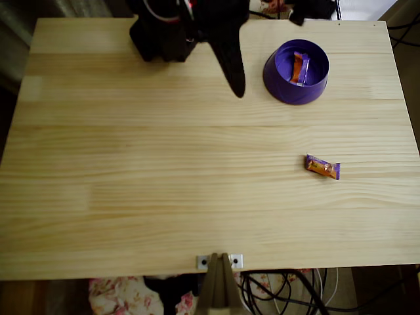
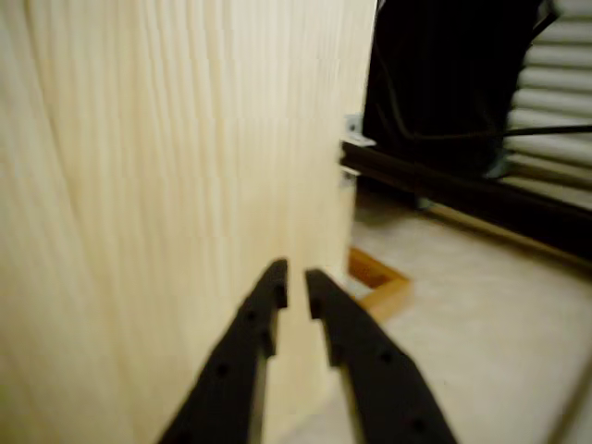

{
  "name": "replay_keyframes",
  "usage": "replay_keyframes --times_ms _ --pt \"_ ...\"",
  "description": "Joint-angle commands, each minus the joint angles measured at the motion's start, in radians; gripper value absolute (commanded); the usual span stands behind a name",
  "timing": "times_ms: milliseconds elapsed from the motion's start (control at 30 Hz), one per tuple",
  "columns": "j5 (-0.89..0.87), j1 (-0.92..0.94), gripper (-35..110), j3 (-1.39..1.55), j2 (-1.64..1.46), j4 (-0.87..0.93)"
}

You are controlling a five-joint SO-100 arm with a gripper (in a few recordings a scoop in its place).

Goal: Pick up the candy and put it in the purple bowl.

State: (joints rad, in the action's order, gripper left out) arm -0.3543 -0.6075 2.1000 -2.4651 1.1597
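Your gripper [image 2: 294, 277] carries nothing; in the wrist view its two black fingers [image 2: 248, 342] stand almost together with only a thin slit of pale wood showing between the tips, so read it as very nearly closed and empty. From overhead it [image 1: 237, 88] hangs as a dark tapering shape off the arm's base at the far edge of the table [image 1: 131, 184], tucked close in, which looks like a resting or start pose rather than a reach.

Nearest to it, just off to the right in the overhead view, sits the purple bowl [image 1: 275, 82]; one wrapped piece [image 1: 299, 67] already lies inside, leaning against the inner wall, so I judge one delivery done.

The candy [image 1: 322, 167] you want lies flat on the bare wood, well apart from the gripper, further right than the bowl and toward the near edge; it lies slightly askew to the table's grain, orange middle with purple ends. Nothing stands between it and the bowl.

The wrist camera looks along the tabletop [image 2: 166, 185] toward its edge and the floor beyond; the candy is not in that sightline; you will probably need to open the fingers wider, swing right and reach out, then line the fingers across the wrapper's short side.
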Motion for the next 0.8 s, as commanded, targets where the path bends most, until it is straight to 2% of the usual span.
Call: replay_keyframes --times_ms 0,200,333,767 --pt "-0.137 -0.035 3 -0.097 0.037 -0.029" --pt "-0.336 -0.089 6 -0.141 0.133 0.021" --pt "-0.436 -0.127 5 -0.011 0.029 -0.097" --pt "-0.778 -0.216 10 -0.144 0.169 0.141"
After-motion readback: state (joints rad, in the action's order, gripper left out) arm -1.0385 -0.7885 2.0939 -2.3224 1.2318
